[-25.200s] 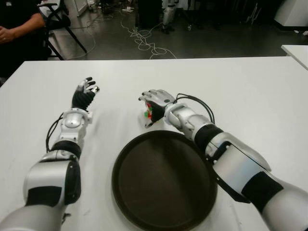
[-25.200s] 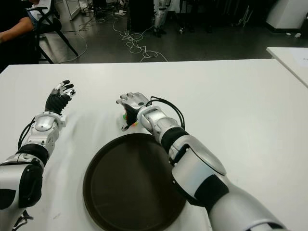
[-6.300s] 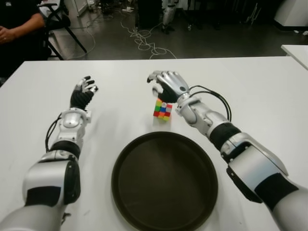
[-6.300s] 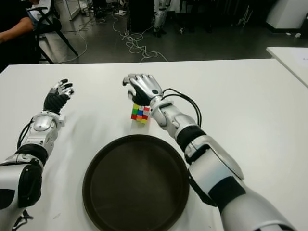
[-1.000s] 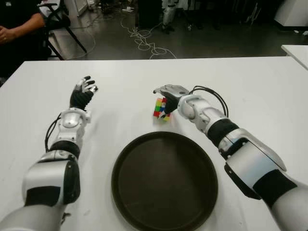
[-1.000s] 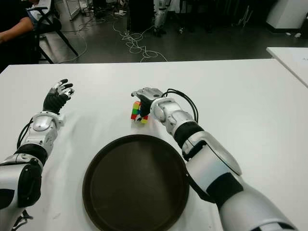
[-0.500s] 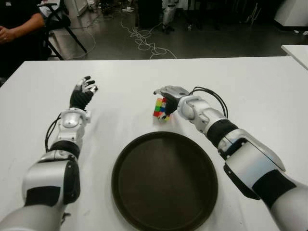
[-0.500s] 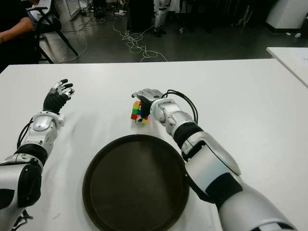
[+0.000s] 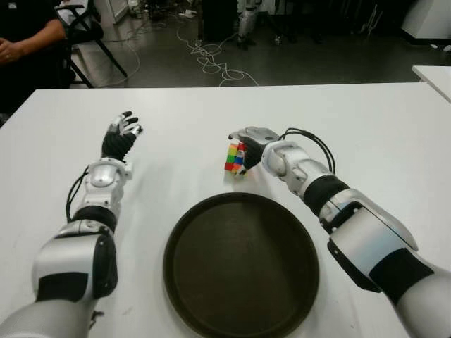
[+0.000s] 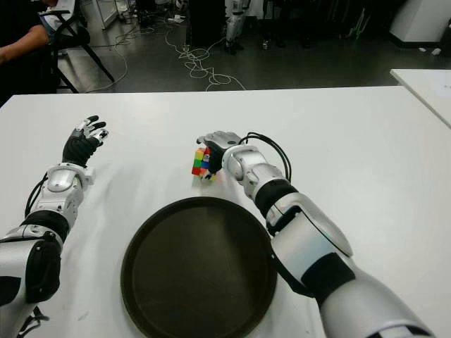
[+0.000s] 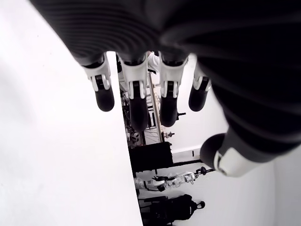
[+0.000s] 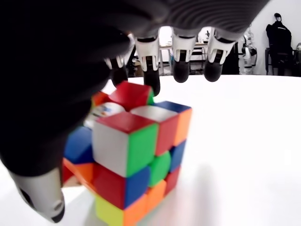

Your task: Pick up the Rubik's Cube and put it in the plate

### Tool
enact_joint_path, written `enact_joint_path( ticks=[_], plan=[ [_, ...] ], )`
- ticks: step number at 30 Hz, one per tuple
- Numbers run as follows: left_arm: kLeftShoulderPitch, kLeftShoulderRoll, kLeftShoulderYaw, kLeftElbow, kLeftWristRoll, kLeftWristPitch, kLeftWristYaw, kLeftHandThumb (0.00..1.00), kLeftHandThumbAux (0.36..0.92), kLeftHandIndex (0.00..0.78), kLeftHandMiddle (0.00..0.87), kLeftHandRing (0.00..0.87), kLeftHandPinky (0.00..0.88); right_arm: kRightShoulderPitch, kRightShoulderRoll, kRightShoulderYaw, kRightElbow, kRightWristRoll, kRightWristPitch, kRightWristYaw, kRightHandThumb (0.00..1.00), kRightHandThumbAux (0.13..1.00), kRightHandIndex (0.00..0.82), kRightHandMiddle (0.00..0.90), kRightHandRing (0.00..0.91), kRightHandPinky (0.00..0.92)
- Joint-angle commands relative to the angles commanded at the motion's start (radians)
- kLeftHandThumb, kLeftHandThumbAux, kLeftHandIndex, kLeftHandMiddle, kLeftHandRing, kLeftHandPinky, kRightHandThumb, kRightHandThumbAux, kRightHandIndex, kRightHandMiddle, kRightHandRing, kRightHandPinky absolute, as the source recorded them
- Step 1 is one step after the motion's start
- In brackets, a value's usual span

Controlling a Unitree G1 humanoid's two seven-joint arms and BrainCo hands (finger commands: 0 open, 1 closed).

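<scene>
The Rubik's Cube (image 9: 235, 158) stands on the white table (image 9: 366, 134) just beyond the far rim of the dark round plate (image 9: 171, 262). My right hand (image 9: 245, 143) reaches over the cube from its right side. In the right wrist view the fingers (image 12: 181, 70) stretch out above the cube's (image 12: 136, 160) top and far edge, and the thumb (image 12: 40, 200) hangs beside one face. They are not clamped on it, and the cube sits on the table. My left hand (image 9: 122, 135) shows far to the left of the cube, fingers spread and holding nothing.
A seated person (image 9: 25, 39) and a chair (image 9: 88, 32) are beyond the table's far left corner. Cables (image 9: 211, 60) lie on the dark floor behind. Another white table (image 9: 435, 76) shows at the far right.
My right hand has edged slightly to the right over the cube. The cube has also shifted slightly to the right; the plate and the left hand stay where they were.
</scene>
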Motion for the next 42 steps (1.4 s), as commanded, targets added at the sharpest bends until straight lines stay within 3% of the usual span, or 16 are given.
enact_joint_path(
  ticks=[22,42],
  plan=[
    [0.002,-0.001,-0.002,-0.002,0.003,-0.007,0.008,0.146,0.627,0.094,0.175,0.148,0.101,0.02,0.012,0.038,0.025,-0.019,-0.015,-0.09,0.0,0.737,0.0,0.0,0.0,0.0],
    [0.003,-0.003,-0.001,-0.003,0.002,-0.013,0.009,0.15,0.63,0.09,0.176,0.151,0.101,0.039,0.021,0.033,0.026,-0.008,-0.006,-0.173,0.0,0.739,0.0,0.0,0.0,0.0]
  ],
)
